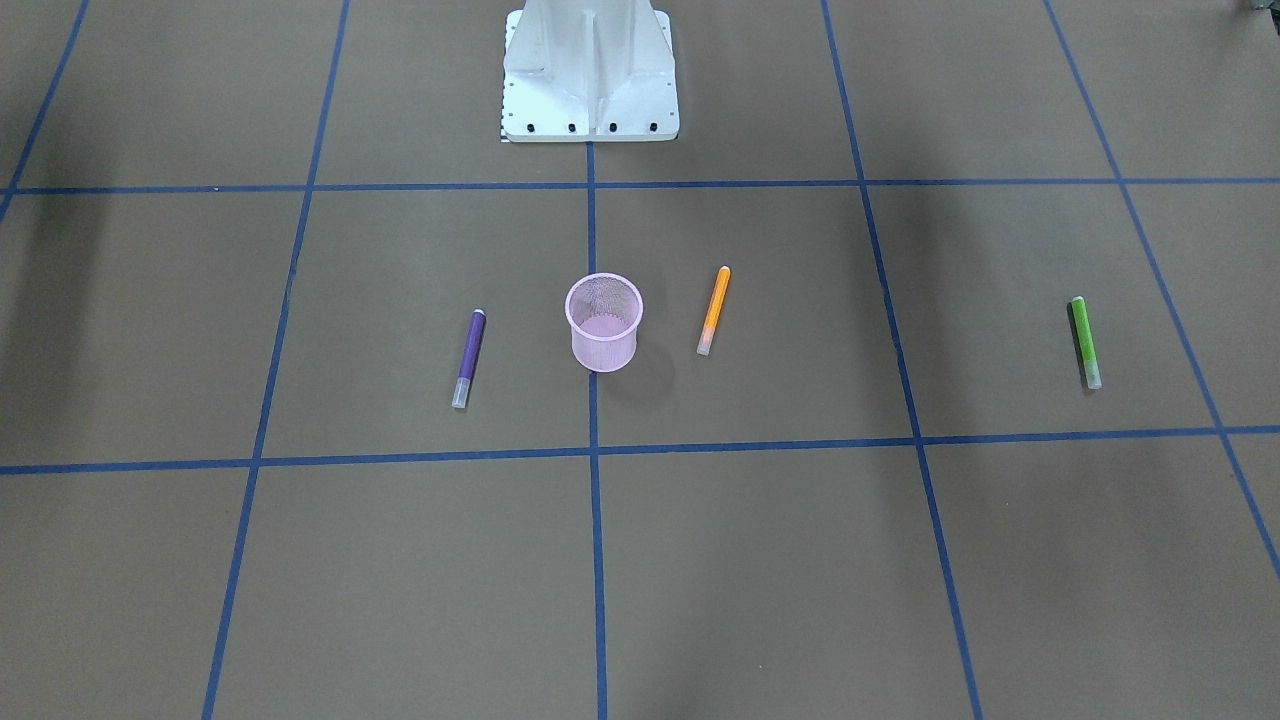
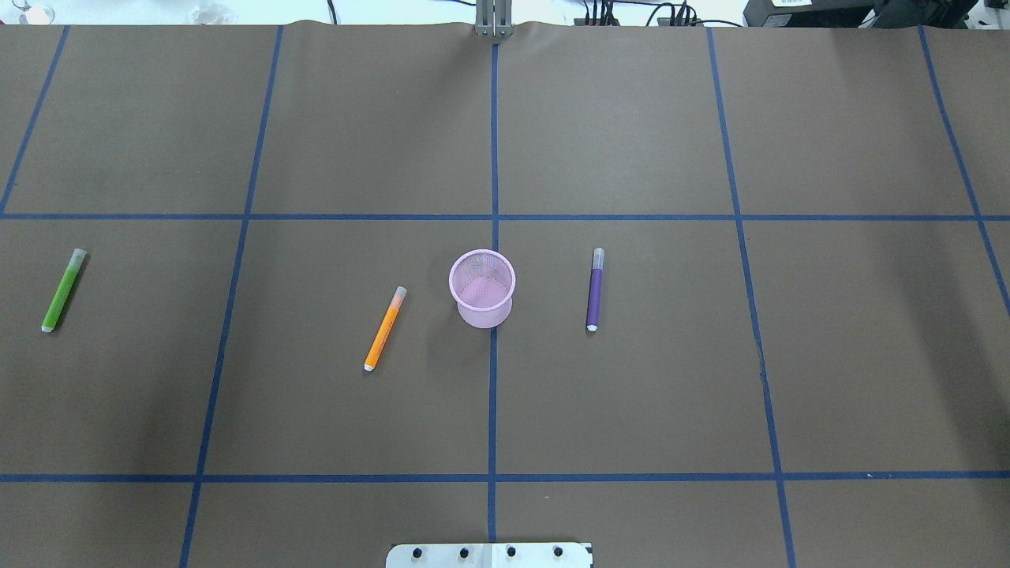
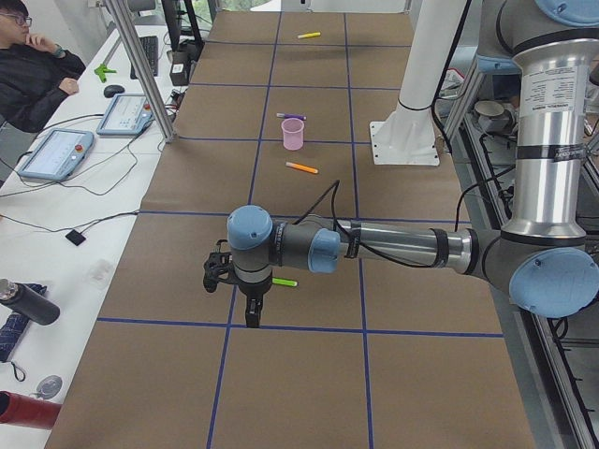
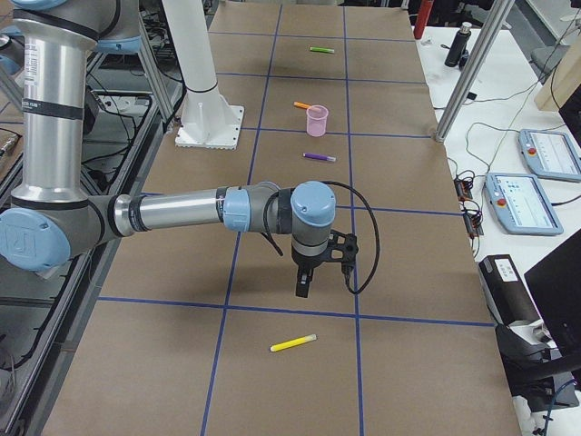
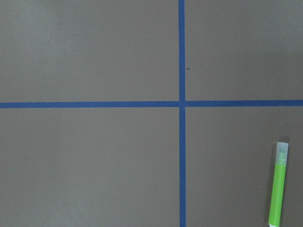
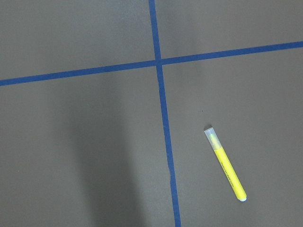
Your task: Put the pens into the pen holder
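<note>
The pink mesh pen holder (image 1: pixel 604 350) (image 2: pixel 485 315) stands upright and empty at the table's middle. The purple pen (image 1: pixel 469 357) (image 2: pixel 595 289) and orange pen (image 1: pixel 714 310) (image 2: pixel 385 328) lie flat on either side of it. The green pen (image 2: pixel 63 289) (image 5: pixel 278 190) lies far off on my left side. A yellow pen (image 6: pixel 226 165) (image 4: pixel 293 343) lies at my right end. My left gripper (image 3: pixel 251 316) hangs above the table beside the green pen (image 3: pixel 284 282). My right gripper (image 4: pixel 301 289) hangs above the table near the yellow pen. I cannot tell whether either is open or shut.
The robot's white base (image 1: pixel 590 70) stands at the table's robot side. Blue tape lines grid the brown table. A metal post (image 3: pixel 140 70) and teach pendants (image 3: pixel 56 152) stand on the operators' side, where a person (image 3: pixel 33 65) sits.
</note>
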Tool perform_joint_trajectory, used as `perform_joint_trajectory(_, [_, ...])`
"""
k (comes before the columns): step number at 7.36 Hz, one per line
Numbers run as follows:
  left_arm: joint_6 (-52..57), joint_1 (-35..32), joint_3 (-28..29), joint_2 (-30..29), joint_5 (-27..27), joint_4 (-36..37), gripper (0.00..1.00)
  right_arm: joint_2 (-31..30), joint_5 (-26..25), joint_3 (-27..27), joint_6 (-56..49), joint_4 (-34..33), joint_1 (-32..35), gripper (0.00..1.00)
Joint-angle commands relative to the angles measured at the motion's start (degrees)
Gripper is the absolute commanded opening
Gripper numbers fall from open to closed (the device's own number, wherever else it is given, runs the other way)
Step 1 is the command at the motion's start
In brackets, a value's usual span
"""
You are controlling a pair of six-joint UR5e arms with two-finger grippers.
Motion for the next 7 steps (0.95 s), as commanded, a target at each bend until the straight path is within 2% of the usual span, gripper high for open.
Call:
perform_joint_trajectory(1, [0.0,0.0,0.26,-0.05,-0.86,0.11,1.0,-0.02,0.0,-0.22,-0.03,0.09,0.0,1.0])
perform_joint_trajectory(4, [0.0,0.0,-0.17,-0.4,-0.94,0.2,1.0,-0.11,0.0,-0.23,-0.03,0.44,0.0,1.0])
perform_joint_trajectory(7, [-0.09,0.08,-0.53,-2.68,-3.93,-2.51,1.0,0.07,-0.09,-0.14,-0.12,0.62,-0.08,1.0])
